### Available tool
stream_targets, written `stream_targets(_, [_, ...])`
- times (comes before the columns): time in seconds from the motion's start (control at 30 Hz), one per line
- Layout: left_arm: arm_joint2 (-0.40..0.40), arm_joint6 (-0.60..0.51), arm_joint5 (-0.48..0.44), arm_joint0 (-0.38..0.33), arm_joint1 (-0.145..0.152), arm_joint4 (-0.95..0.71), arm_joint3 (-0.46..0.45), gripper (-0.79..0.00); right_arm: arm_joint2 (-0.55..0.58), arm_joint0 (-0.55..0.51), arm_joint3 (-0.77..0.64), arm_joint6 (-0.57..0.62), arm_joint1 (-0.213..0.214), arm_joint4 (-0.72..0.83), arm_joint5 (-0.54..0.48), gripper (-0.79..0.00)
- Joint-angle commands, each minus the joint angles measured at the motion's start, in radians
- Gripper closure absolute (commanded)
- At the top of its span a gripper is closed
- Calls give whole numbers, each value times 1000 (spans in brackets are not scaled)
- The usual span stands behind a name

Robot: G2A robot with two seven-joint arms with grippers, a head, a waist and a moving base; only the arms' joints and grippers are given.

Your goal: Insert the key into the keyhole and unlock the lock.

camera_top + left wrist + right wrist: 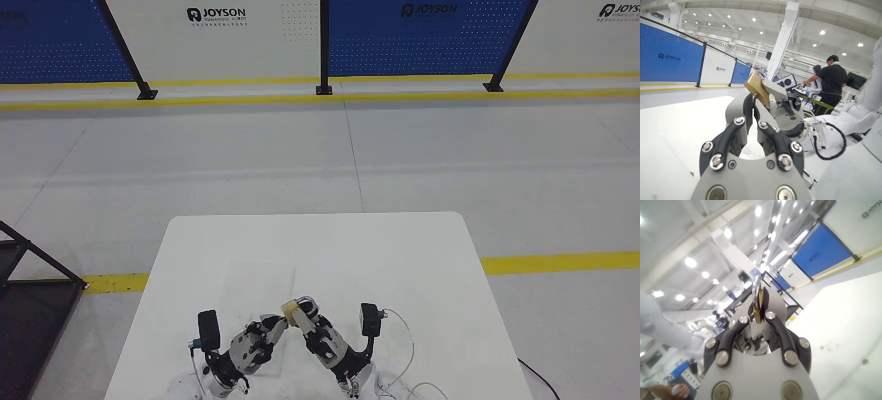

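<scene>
Working low at the 6 o'clock edge of the table (400,260); pinching the key (754,97) tight in the left gripper (753,102); holding it against the brass lock (755,87), at 1 o'clock from there; clamping that lock in the right gripper (759,302), shackle (755,291) poking past the fingertips.

White barrier panel (215,40): dark logo with one wordmark
Blue barrier panel (668,62): same logo and wordmark

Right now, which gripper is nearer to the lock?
Right. The right gripper is shut on the lock; the left gripper, shut on the key, sits just at the lock's bottom edge.
</scene>
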Motion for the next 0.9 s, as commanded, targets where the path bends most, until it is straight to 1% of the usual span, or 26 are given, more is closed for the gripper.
stream_targets(0.0, [-3,15,54,5,-4,23,-2,0,0,-1,0,2,0,1,1,0])
stream_targets(0.1, [-7,32,127,13,-9,56,-4,0,1,-1,-1,3,0,2,1,0])
stream_targets(0.27, [-10,65,277,28,-20,132,-6,0,3,-3,-1,10,0,5,2,0])
stream_targets(0.4, [-9,80,345,35,-27,170,-5,0,3,-3,-2,14,0,4,4,0])
stream_targets(0.7, [-10,125,386,36,-40,207,7,0,5,-4,-2,18,0,7,4,0])
stream_targets(0.83, [-12,124,386,38,-45,206,11,0,6,-5,-1,16,-1,8,3,0])
stream_targets(0.87, [-12,126,380,39,-46,198,12,-43,6,-5,-1,16,-1,8,3,0])
